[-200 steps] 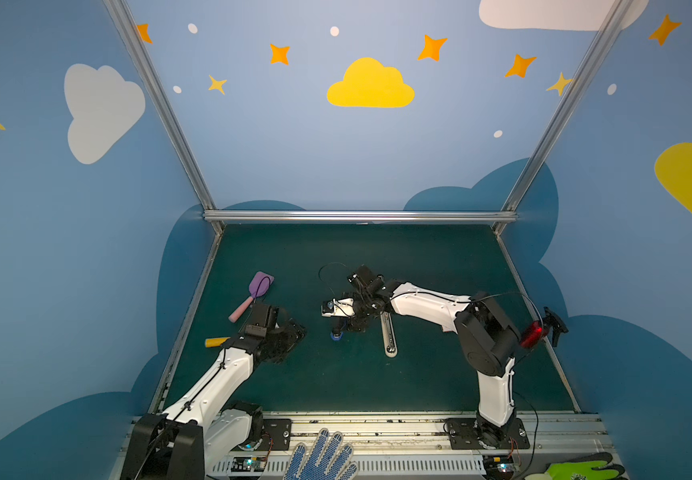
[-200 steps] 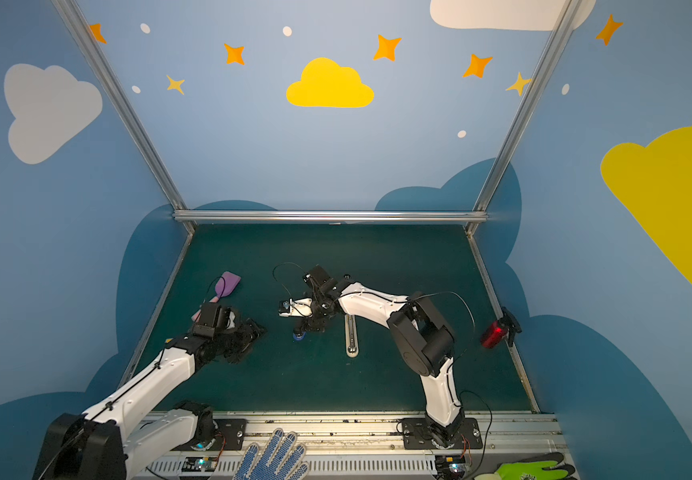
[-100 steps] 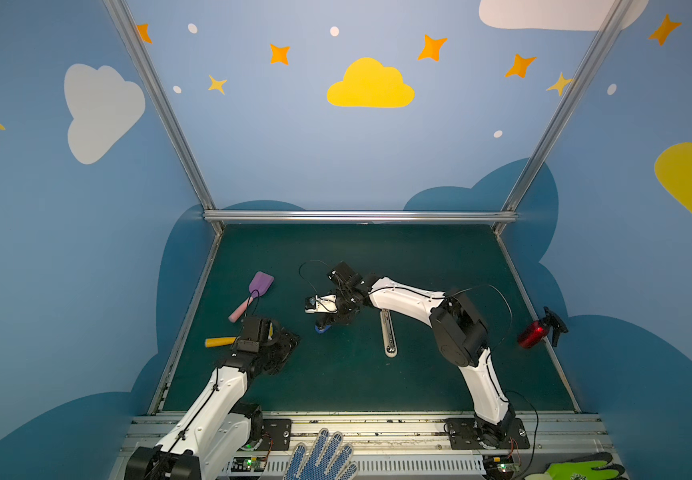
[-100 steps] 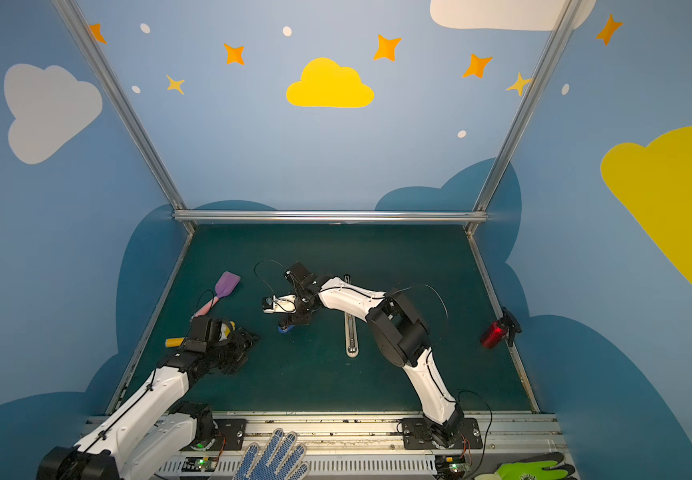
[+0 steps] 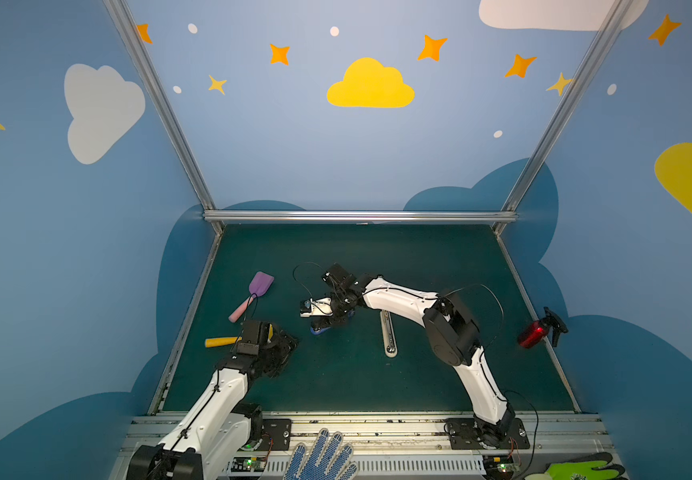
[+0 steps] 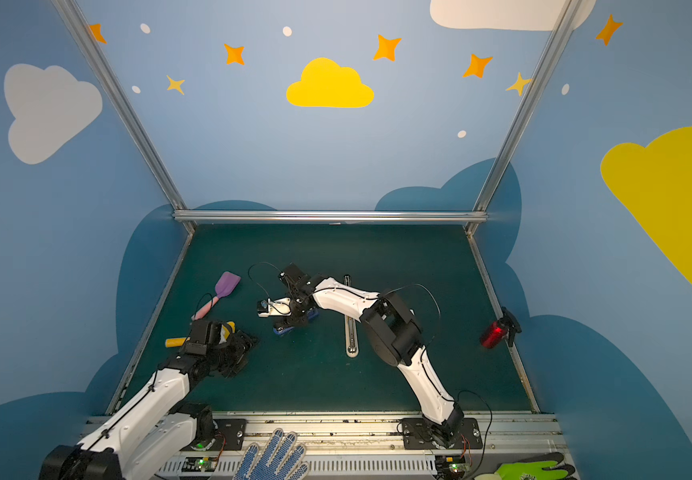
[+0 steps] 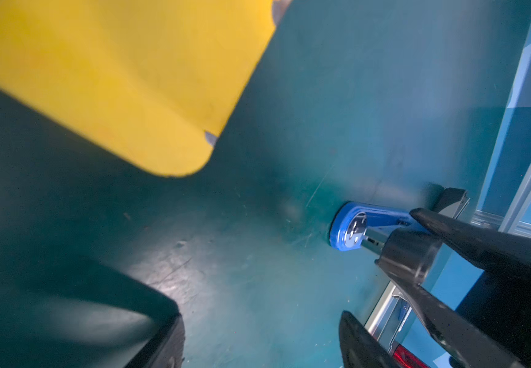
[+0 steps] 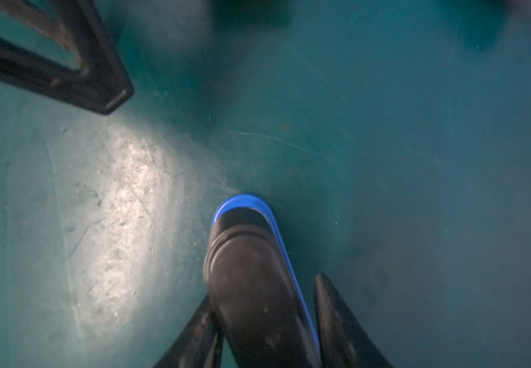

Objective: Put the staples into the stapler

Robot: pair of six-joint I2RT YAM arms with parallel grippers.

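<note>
**Ana:** At the far left of the green surface point(image 5: 336, 386), what lay there?

**Ben:** A purple spatula point(image 5: 262, 284) with a pink handle lay at a slant, blade toward the back wall. Nearer the front lay a yellow spatula point(image 5: 220, 342), its handle pointing at the left rail, its blade mostly hidden behind the left arm.

**Ana:** And the left pincer point(image 5: 282, 349)?

**Ben:** It hung just beside that yellow blade, fingers spread wide. The left wrist view showed only bare surface between them.

**Ana:** Where was the stapler point(image 5: 320, 330)?

**Ben:** A little left of centre, resting on the surface: blue base, black top, a shiny metal plate at its nose.

**Ana:** Was the right pincer point(image 5: 331, 320) on it?

**Ben:** It sat over the stapler, one finger on each side of the body, the nose sticking out past the fingertips. In the right wrist view one finger looked to be against the black top and a thin gap showed beside the other. That picture was blurred, so I could not tell whether it was pinching the stapler or only straddling it.

**Ana:** Anything further right?

**Ben:** A long silver bar point(image 5: 387, 332) lay flat, running front to back, partly under the right arm and clear of the stapler. Just inside the right rail a red item point(image 5: 533, 334) lay on the surface, its black part reaching over the rail.
</note>
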